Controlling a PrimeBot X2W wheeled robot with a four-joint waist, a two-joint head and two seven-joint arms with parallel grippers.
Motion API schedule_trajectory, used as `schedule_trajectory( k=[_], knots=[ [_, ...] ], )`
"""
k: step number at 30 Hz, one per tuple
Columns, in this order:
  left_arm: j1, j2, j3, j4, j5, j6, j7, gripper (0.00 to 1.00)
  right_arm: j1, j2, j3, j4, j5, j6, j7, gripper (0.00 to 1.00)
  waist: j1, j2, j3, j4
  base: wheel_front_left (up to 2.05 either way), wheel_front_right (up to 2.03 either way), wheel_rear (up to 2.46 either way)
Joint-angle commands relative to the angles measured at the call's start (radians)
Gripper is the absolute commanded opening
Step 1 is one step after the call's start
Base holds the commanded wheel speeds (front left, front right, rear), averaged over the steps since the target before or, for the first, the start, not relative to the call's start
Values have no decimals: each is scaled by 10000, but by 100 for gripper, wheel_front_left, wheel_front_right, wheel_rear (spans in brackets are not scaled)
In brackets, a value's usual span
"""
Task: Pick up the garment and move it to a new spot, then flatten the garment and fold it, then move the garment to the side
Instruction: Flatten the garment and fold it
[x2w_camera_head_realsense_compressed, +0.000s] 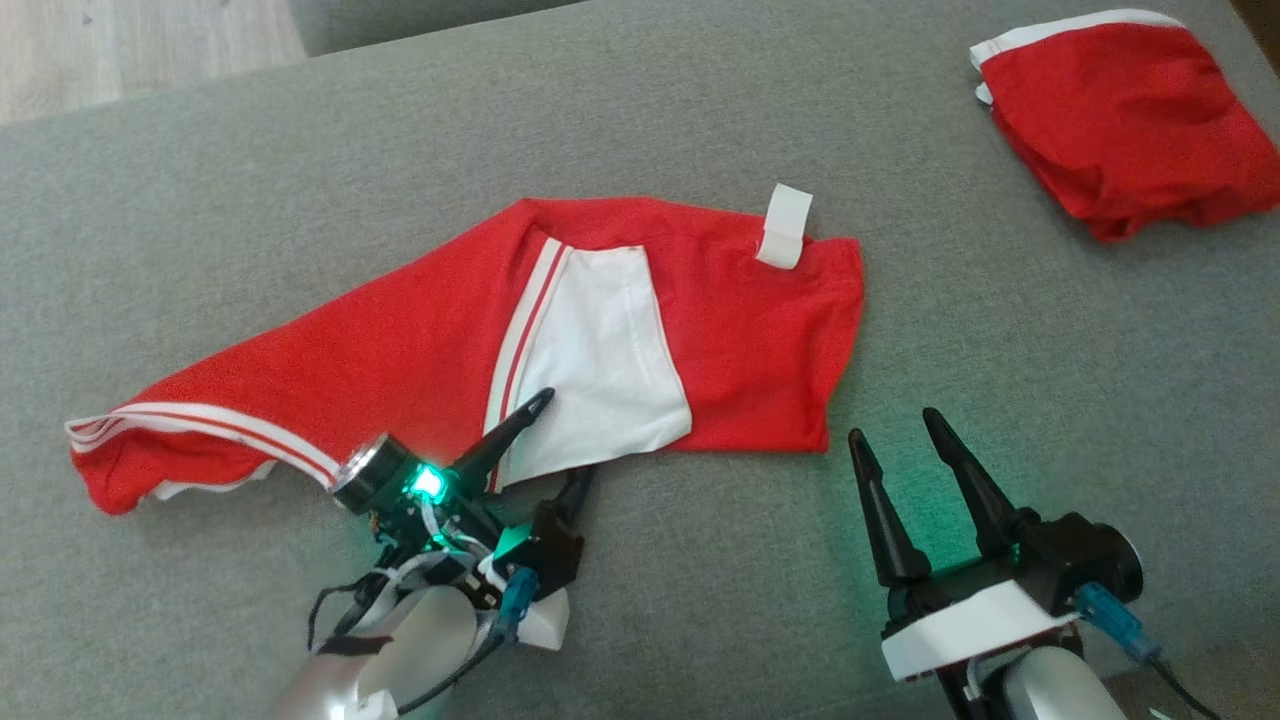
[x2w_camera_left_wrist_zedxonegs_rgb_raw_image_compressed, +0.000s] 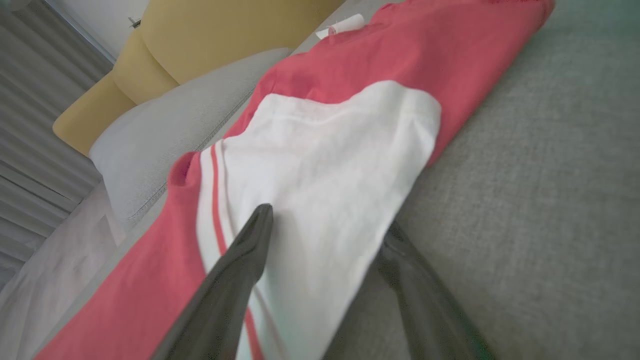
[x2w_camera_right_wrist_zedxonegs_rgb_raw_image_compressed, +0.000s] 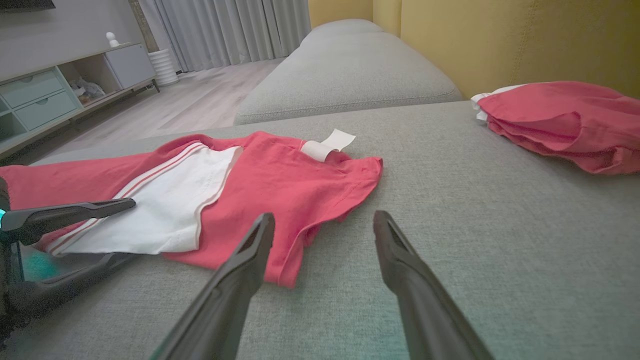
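Observation:
The garment (x2w_camera_head_realsense_compressed: 420, 340) is red with a white panel (x2w_camera_head_realsense_compressed: 600, 360), white striped trim and a white tag (x2w_camera_head_realsense_compressed: 783, 225). It lies spread and slightly rumpled on the grey cushion (x2w_camera_head_realsense_compressed: 1050, 380). My left gripper (x2w_camera_head_realsense_compressed: 565, 435) is open at the garment's near edge. One finger sits over the white panel (x2w_camera_left_wrist_zedxonegs_rgb_raw_image_compressed: 325, 165), the other at the cushion beside the hem. My right gripper (x2w_camera_head_realsense_compressed: 895, 425) is open and empty, hovering just right of the garment's near right corner (x2w_camera_right_wrist_zedxonegs_rgb_raw_image_compressed: 285, 270). The right wrist view also takes in the left gripper (x2w_camera_right_wrist_zedxonegs_rgb_raw_image_compressed: 127, 227) by the white panel.
A second red garment (x2w_camera_head_realsense_compressed: 1130, 120) lies folded at the far right of the cushion. Yellow backrests (x2w_camera_right_wrist_zedxonegs_rgb_raw_image_compressed: 500, 40) rise beyond it. Wooden floor (x2w_camera_head_realsense_compressed: 120, 50) lies past the far left edge, with a low cabinet (x2w_camera_right_wrist_zedxonegs_rgb_raw_image_compressed: 60, 85) across the room.

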Motion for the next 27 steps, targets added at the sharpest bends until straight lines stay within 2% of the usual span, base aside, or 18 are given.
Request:
schedule_trajectory(
  k=[1, 6, 15, 27],
  knots=[
    [-103, 388, 384, -100, -54, 146, -12, 100, -161, -35, 182, -274, 21, -9, -36, 100, 0, 0, -14, 70, 0, 0, 0],
    [34, 537, 341, -609, -114, 410, -53, 100, -163, -35, 169, -272, 15, -9, -36, 100, 0, 0, 10, 205, 0, 0, 0],
    [-56, 559, -73, -1779, -191, 301, -85, 100, -218, -35, 239, -244, 12, -9, -36, 100, 0, 0, 110, 251, 0, 0, 0],
    [-682, 348, -447, -1594, -172, 162, -89, 100, -420, -35, 384, -226, 159, -9, -36, 100, 0, 0, 333, -194, 0, 0, 0]
  ],
)
